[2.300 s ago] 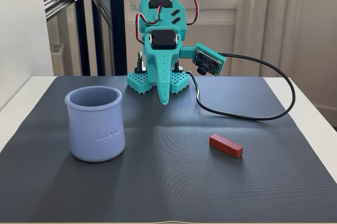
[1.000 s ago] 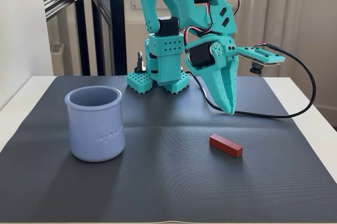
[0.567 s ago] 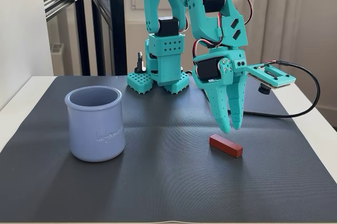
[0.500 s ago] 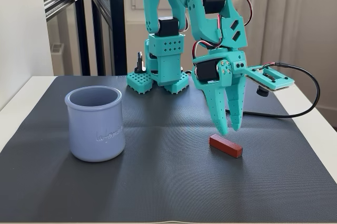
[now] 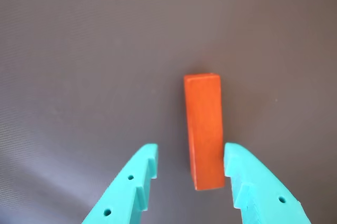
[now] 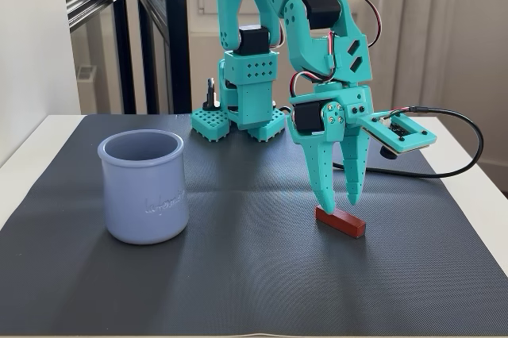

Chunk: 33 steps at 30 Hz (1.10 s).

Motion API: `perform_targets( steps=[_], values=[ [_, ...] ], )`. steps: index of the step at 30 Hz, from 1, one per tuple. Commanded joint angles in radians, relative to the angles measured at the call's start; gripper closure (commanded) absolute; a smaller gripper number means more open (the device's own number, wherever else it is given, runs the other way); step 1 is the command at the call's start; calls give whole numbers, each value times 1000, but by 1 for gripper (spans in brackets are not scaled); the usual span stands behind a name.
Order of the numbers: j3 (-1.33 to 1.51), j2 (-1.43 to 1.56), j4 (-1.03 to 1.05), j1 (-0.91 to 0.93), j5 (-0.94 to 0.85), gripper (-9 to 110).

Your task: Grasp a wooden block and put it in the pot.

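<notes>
Arm: teal arm (image 6: 305, 28), base at the far edge of the mat, bent forward and down so the gripper points at the mat.
Gripper: gripper (image 6: 340, 201) with its 2 fingers spread apart, holding nothing; in the wrist view (image 5: 190, 163) the tips sit either side of the block's near end.
Block: red block (image 6: 340, 221) lies flat on the mat, right of centre in the fixed view, directly under the fingertips. In the wrist view (image 5: 204, 129) it runs lengthwise away from the camera, closer to the right finger (image 5: 247, 182) than the left one (image 5: 134, 182); contact cannot be told.
Pot: lavender pot (image 6: 144, 187) stands upright on the left of the mat in the fixed view, well apart from the block, mouth open, faint script on its side.
Mat: dark ribbed mat (image 6: 238, 274) covers a white table (image 6: 476, 163).
Cable: black cable (image 6: 460, 155) loops from the wrist camera across the table's right side.
</notes>
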Motion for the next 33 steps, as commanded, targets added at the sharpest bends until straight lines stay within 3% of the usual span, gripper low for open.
perform_targets(
  steps=[1,9,14,20,33],
  values=[
    [-80,-43,-18,11,3,87],
    [-156,-129,-18,12,0,88],
    [-155,-129,-17,12,-5,99],
    [-150,-118,-11,12,-31,100],
    [-150,279,114,207,-170,100]
  ],
)
